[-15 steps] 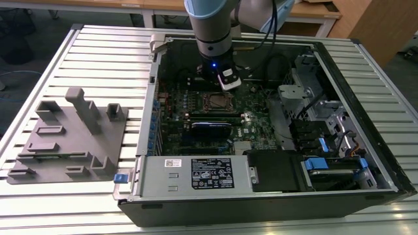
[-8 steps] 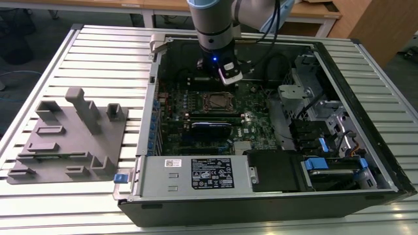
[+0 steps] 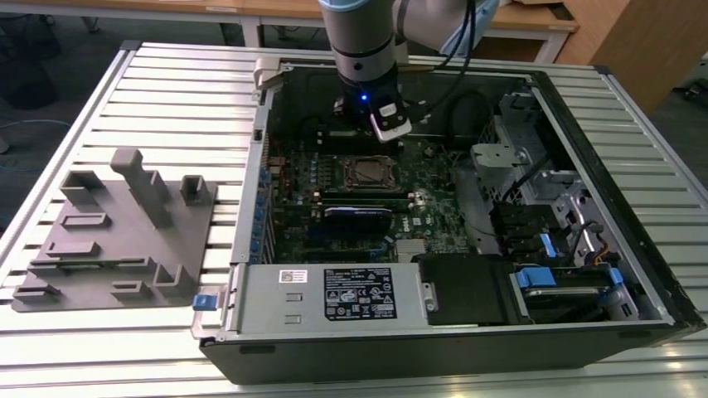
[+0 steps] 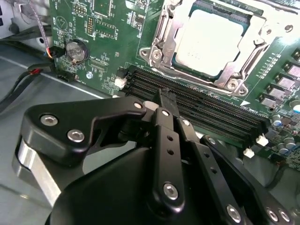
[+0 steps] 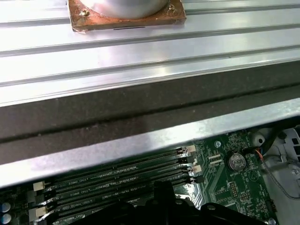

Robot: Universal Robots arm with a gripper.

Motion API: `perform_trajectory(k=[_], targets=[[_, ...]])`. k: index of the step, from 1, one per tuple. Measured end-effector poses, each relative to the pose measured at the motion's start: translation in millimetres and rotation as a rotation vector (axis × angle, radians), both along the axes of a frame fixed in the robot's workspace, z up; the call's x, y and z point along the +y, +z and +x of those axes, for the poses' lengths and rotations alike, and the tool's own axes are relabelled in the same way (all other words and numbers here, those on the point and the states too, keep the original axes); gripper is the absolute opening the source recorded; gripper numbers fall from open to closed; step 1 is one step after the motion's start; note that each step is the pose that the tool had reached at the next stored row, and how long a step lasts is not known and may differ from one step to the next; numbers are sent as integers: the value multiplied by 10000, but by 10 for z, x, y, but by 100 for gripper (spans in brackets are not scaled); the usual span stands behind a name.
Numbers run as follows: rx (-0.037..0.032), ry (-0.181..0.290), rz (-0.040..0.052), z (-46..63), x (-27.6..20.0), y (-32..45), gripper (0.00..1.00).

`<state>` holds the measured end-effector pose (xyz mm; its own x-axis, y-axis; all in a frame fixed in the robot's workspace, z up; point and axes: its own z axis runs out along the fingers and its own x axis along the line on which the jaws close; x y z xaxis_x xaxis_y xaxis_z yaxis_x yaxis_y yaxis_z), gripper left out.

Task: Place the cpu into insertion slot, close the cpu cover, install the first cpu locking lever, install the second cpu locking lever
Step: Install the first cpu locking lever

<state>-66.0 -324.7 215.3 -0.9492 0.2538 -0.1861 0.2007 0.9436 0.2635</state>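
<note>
Silver-grey square cpu (image 4: 211, 40) already seated in the dark, metal-rimmed insertion slot (image 3: 369, 172).

Black linkage gripper (image 4: 164, 105) is clenched, fingers pressed together with nothing between them, hanging just above the long black memory slots (image 4: 197, 105) with the socket just ahead of its tips. Thin silver cpu cover (image 4: 166, 40) seems folded down around the chip, its window framing the metal top. By my reading, placing is done and the cover looks closed; whether either locking lever is latched I cannot tell, so those steps probably remain on the green circuit board (image 4: 108, 28).
</note>
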Motion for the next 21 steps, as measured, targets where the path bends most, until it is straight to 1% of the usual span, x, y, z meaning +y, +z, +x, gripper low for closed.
perform_trajectory(k=[1,2,6,8,10,12,13,14,21], targets=[[24,-1,-58,3,0,0,11],[52,-1,-136,4,0,0,11],[143,-2,-581,4,0,0,11],[189,-4,-822,4,0,0,11],[223,-5,-1039,5,0,0,11],[247,-6,-1216,5,0,0,11],[254,-6,-1287,5,0,0,11],[257,-6,-1318,5,0,-1,11],[258,-7,-1325,5,0,0,11]])
